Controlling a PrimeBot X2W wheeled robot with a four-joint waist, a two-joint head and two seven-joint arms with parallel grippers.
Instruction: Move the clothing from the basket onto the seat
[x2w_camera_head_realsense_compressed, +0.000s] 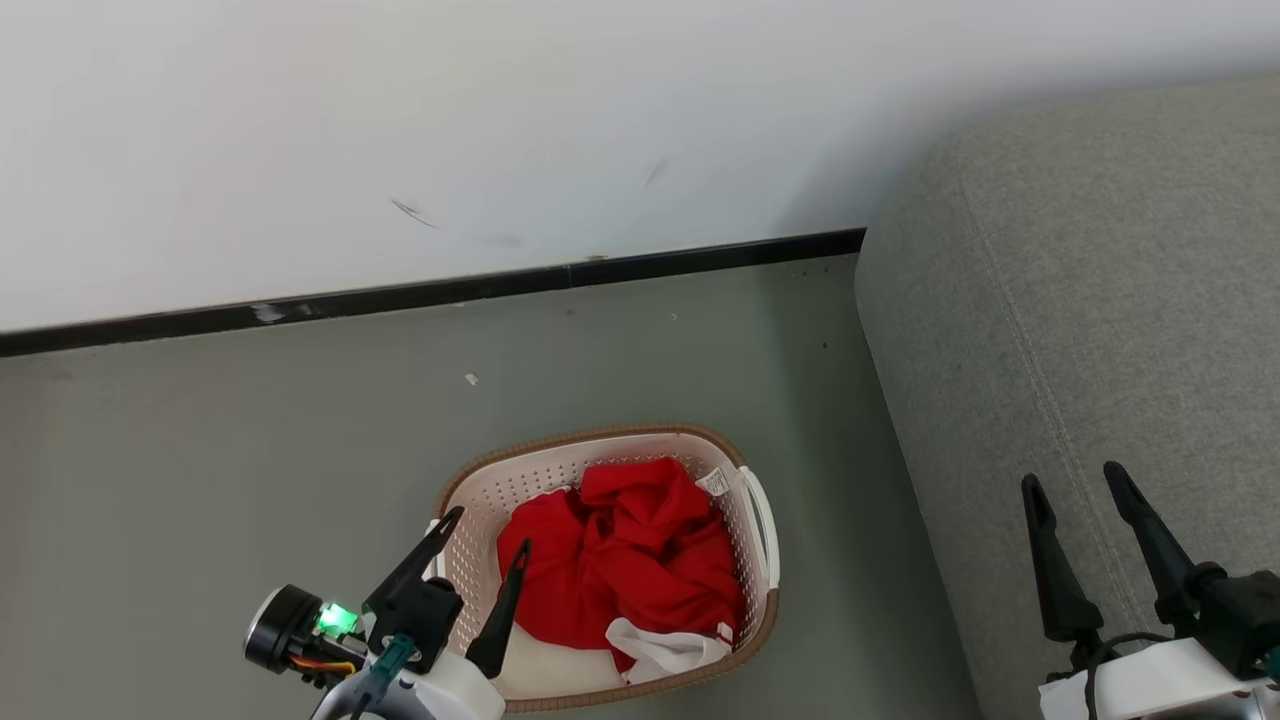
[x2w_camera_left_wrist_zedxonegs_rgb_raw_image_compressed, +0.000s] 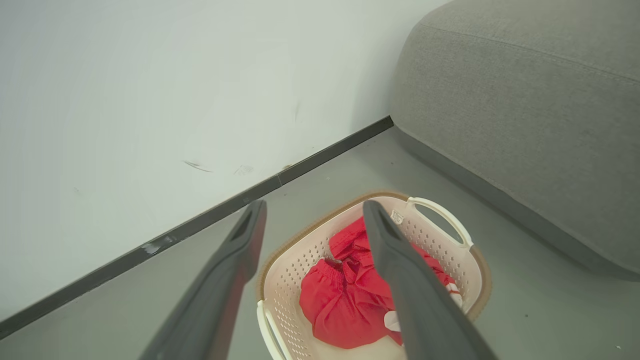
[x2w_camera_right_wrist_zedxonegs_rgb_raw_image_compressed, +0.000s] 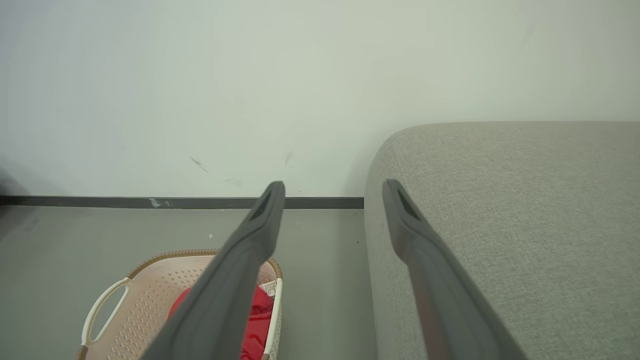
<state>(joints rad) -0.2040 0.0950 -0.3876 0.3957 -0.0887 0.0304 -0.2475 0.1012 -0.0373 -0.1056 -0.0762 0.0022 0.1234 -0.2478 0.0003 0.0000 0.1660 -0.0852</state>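
Clothing (x2w_camera_head_realsense_compressed: 625, 545) lies bunched in the basket (x2w_camera_head_realsense_compressed: 480, 505) beside the seat (x2w_camera_head_realsense_compressed: 1100, 300), nothing moved yet, so with both spread wide, left claw (x2w_camera_head_realsense_compressed: 488, 528) over the basket, right claw (x2w_camera_head_realsense_compressed: 1071, 476) over the seat, I judge my next move is lowering the left onto the red heap.

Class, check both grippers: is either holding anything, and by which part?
Nothing is held. The left gripper is open above the basket with the clothing in it; the right gripper is open by the seat.
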